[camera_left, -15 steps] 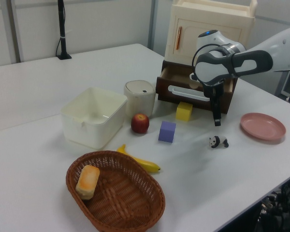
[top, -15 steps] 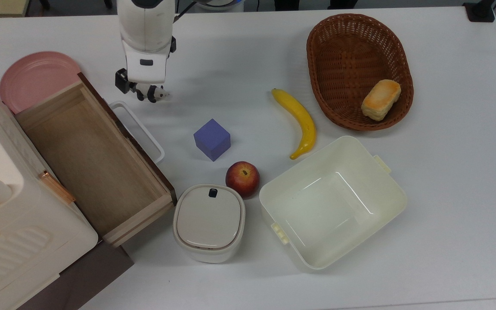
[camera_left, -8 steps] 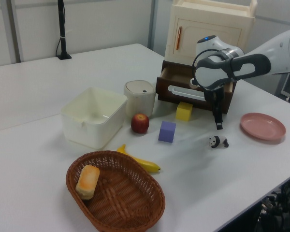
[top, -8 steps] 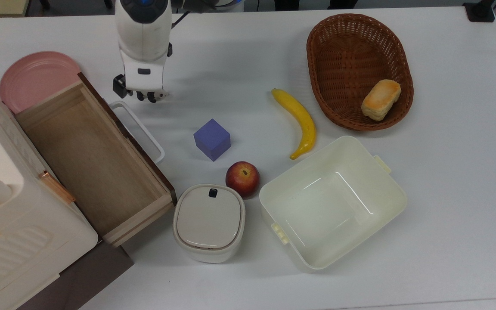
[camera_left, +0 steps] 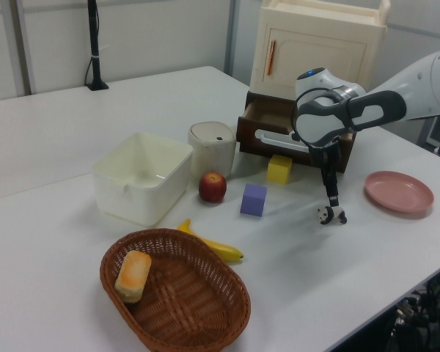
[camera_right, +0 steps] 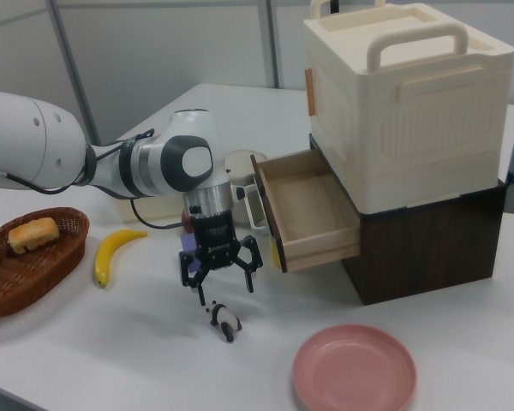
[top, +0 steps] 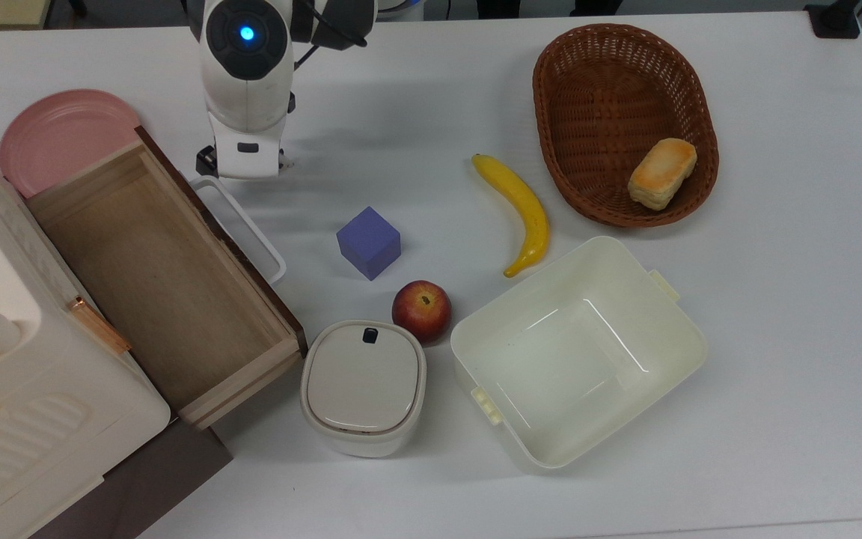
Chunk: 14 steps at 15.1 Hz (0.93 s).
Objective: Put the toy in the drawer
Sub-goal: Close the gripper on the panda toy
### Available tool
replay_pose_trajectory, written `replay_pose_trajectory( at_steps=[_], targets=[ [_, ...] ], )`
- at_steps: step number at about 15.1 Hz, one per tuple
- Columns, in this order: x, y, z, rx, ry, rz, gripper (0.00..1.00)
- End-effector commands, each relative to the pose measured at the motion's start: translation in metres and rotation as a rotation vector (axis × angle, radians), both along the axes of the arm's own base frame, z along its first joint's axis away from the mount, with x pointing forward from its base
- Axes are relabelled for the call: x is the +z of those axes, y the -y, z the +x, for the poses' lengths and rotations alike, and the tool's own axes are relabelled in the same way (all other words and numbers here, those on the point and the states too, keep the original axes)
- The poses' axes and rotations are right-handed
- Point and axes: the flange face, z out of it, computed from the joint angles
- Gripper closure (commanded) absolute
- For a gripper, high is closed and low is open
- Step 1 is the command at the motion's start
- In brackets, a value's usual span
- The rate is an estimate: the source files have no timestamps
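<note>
A white counter (top: 775,337) seen from above, going left to right. At the far left stands a cream cabinet (top: 19,419) with its wooden drawer (top: 154,284) pulled open and empty; a pink plate (top: 57,135) lies at the drawer's 11 o'clock. Just past the drawer's white handle, at its 1 o'clock, the robot arm hangs over the counter. In the right view its claw (camera_right: 221,276) points straight down, spread wide and holding nothing. The toy (camera_right: 225,321), a small panda, stands on the counter directly beneath the claw, close under the fingertips but not touched; in the left view it sits at the claw's 6 o'clock, well apart from the drawer. Further right in the top view come a purple cube (top: 369,242), a red apple (top: 421,311) at the cube's 5 o'clock, a lidded white pot (top: 363,387), a banana (top: 521,212), a cream tub (top: 577,352), and a brown basket (top: 588,67) holding a bread roll (top: 662,173).

The step in hand looks like the approach to pick up the panda. The next move likely calls for lowering the claw around the toy and closing on it.
</note>
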Motion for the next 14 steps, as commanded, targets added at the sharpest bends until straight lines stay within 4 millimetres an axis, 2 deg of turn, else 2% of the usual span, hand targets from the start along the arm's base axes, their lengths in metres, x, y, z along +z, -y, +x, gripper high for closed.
replay_pose_trajectory(
  at_steps=[1,3,9,14],
  targets=[
    [-0.004,-0.011,-0.008,0.018,0.014,-0.032,0.00],
    [0.002,-0.012,-0.004,-0.007,0.054,-0.038,0.00],
    [-0.022,-0.023,-0.018,0.049,0.009,-0.078,0.00],
    [-0.030,-0.023,-0.020,0.073,-0.007,-0.095,0.00]
  ],
)
